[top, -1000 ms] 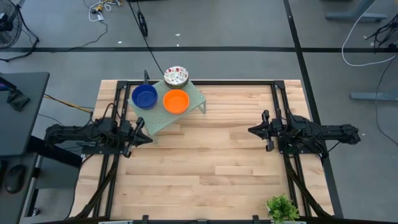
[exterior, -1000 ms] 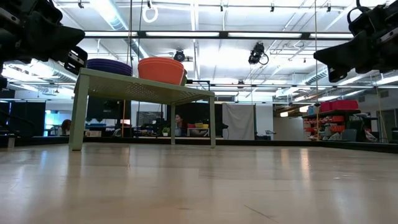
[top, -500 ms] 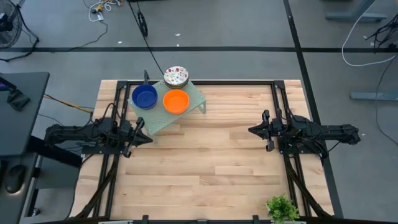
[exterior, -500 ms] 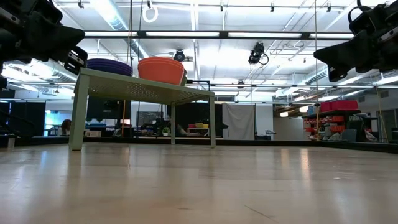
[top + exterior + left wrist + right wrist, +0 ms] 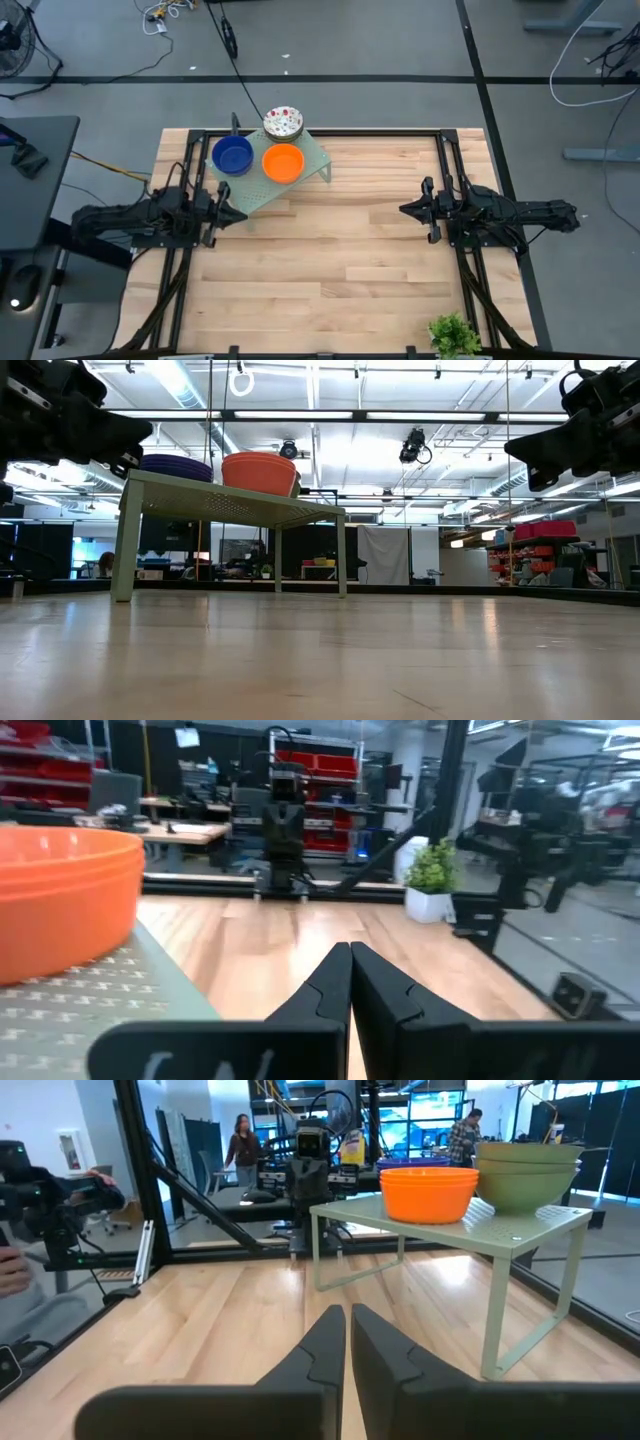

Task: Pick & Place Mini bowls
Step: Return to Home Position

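Blue bowls (image 5: 232, 155), orange bowls (image 5: 283, 163), speckled bowls (image 5: 283, 123) colour-sorted on rack (image 5: 317, 150), looks done. Left gripper (image 5: 236, 214), right gripper (image 5: 404, 209) pinched together, empty, prob homing.

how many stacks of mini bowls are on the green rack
3. The blue stack and orange stack sit side by side on the rack; the speckled stack is at its back corner. Lower bowls in each may be hidden.

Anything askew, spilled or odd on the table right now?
Nothing spilled or toppled. Blue stack, orange stack and speckled stack sit upright on the green rack. Only oddity: the rack stands at an angle to the table edges, speckled stack right at its far corner. Left gripper and right gripper are shut and empty.
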Robot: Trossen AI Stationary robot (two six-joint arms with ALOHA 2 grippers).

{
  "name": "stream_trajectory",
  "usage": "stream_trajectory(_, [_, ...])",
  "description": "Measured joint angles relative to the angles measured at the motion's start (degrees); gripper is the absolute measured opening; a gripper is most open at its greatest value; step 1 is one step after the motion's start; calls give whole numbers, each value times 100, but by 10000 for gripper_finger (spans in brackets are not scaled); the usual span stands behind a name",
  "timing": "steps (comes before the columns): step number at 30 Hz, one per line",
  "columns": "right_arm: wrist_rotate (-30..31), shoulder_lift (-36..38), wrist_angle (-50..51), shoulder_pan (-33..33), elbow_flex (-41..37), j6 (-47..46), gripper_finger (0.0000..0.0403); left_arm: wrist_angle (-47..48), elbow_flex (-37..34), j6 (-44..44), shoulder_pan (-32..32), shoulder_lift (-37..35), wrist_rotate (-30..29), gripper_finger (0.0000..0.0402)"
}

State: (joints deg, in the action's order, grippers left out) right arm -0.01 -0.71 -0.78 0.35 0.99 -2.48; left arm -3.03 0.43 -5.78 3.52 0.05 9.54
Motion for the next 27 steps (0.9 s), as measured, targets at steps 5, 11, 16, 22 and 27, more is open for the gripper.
stream_trajectory(5, [1,0,0,-1,0,2,25,36,0,222,120,0,-7,12])
stream_trajectory(11, [0,0,0,-2,0,2,25,-27,-1,166,146,31,-26,12])
stream_trajectory(16, [0,0,0,-2,0,2,25,-66,-7,166,145,27,-46,12])
stream_trajectory(22, [2,0,0,-1,0,2,25,-72,-7,153,145,28,-46,12])
stream_trajectory(27, [0,0,0,-2,0,2,25,-79,-7,151,145,28,-48,12])
